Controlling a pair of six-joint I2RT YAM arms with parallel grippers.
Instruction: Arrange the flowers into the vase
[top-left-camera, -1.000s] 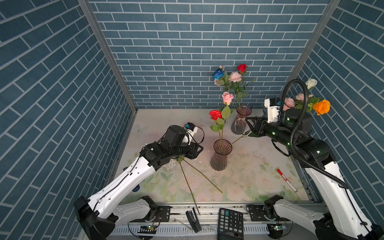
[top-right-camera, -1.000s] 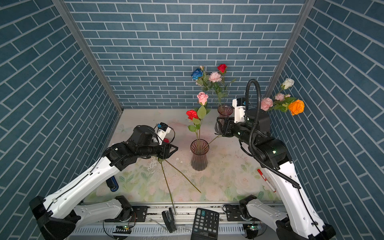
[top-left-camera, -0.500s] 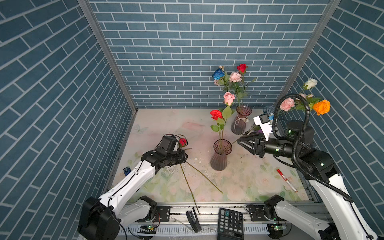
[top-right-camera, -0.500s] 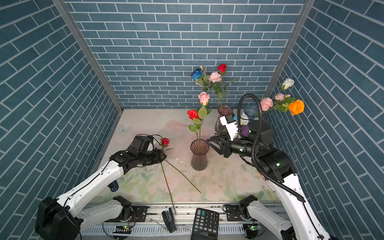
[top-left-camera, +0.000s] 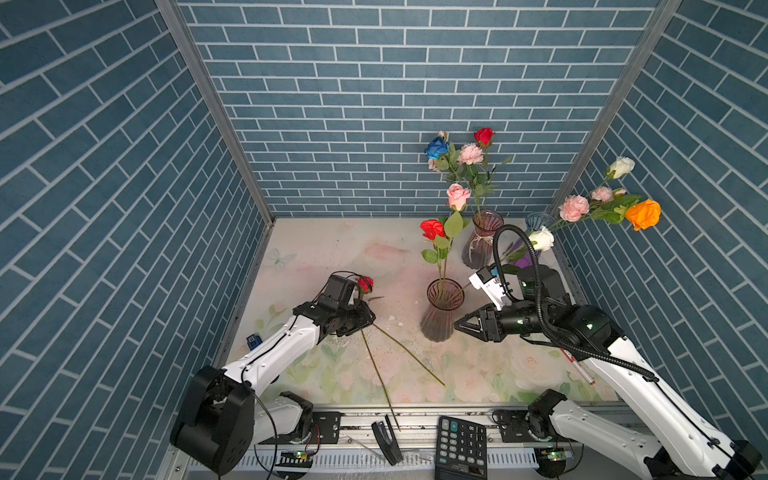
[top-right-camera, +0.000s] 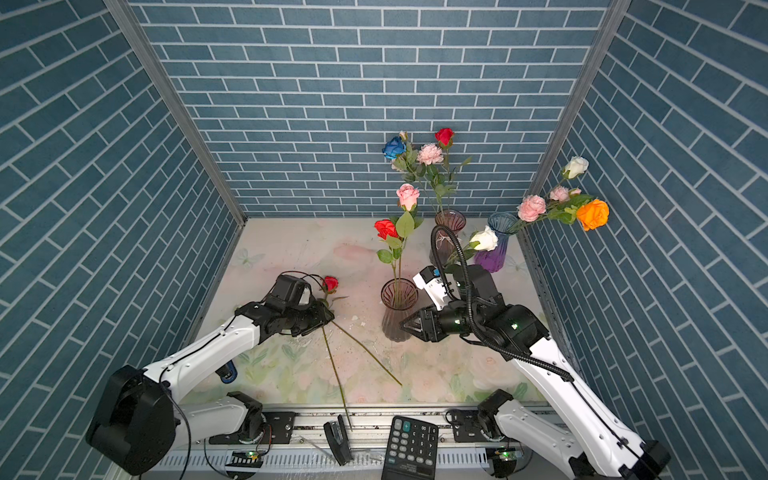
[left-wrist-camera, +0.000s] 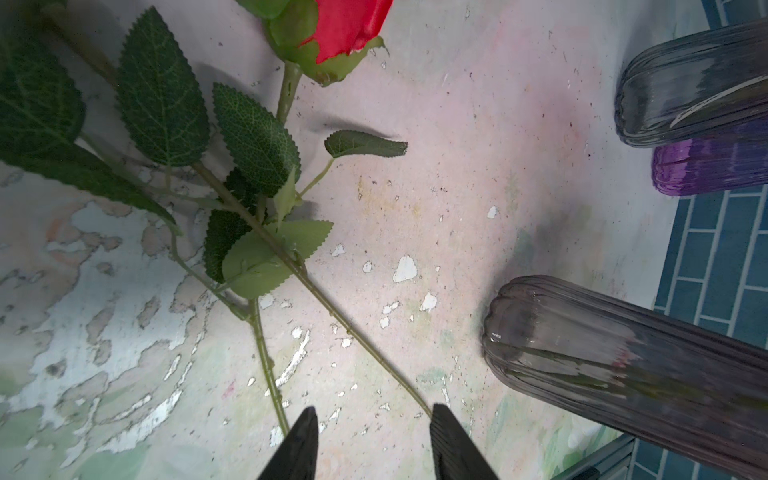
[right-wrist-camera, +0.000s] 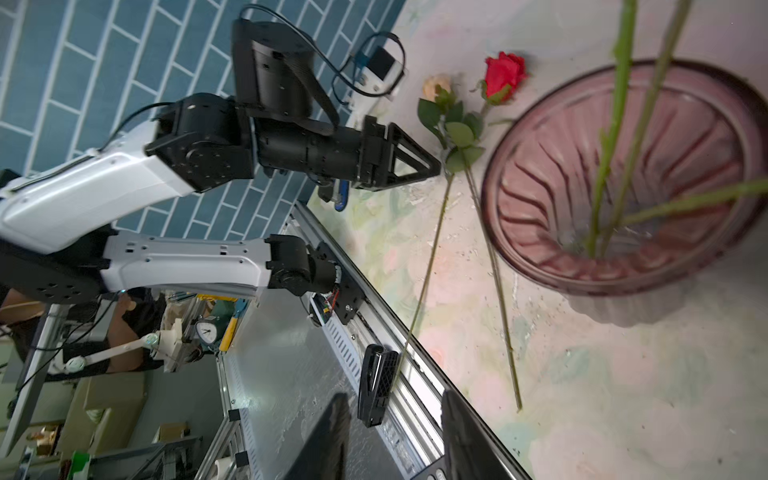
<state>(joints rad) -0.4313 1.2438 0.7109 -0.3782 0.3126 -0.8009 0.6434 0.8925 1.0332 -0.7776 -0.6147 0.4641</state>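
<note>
The left claw (left-wrist-camera: 372, 436) hangs open just above the tabletop (left-wrist-camera: 478, 187), with the stems of two loose flowers (right-wrist-camera: 457, 133) lying right at its fingertips and the red rose (left-wrist-camera: 349, 25) further ahead. The right claw (right-wrist-camera: 395, 432) is open and empty, its tips just beside the smoky vase (top-left-camera: 434, 324), which has stems in it.
</note>
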